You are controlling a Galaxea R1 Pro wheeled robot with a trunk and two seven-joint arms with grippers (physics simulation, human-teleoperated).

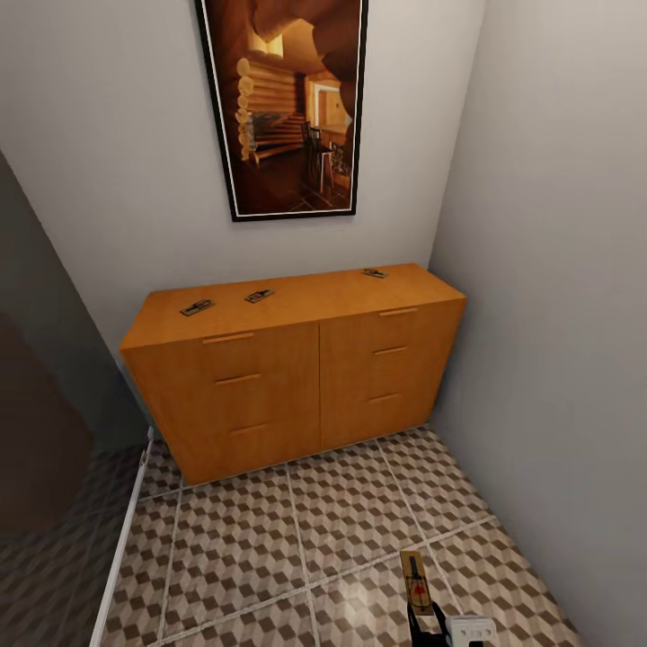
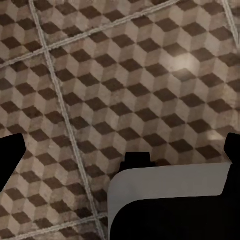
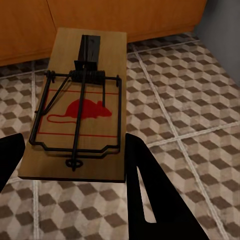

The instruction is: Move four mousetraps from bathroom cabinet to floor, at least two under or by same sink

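Note:
Three mousetraps (image 1: 196, 307) (image 1: 259, 295) (image 1: 374, 272) lie apart on top of the orange-brown cabinet (image 1: 296, 386), two toward its left end and one at the back right. A fourth mousetrap (image 3: 80, 107), a wooden board with a red mouse mark and black wire, is held above the bathroom floor (image 1: 270, 539), with my right gripper (image 3: 72, 155) shut on its near end. In the head view this trap (image 1: 416, 580) shows low at the right. My left gripper (image 2: 120, 150) hangs open over the cube-pattern tiles (image 2: 125, 75), nothing between its fingers.
The cabinet stands in a corner against the back wall, under a framed picture (image 1: 283, 103). A grey side wall (image 1: 557, 314) closes in the right. A dark blurred shape (image 1: 36, 431) and a white strip (image 1: 121, 548) border the tiles at the left.

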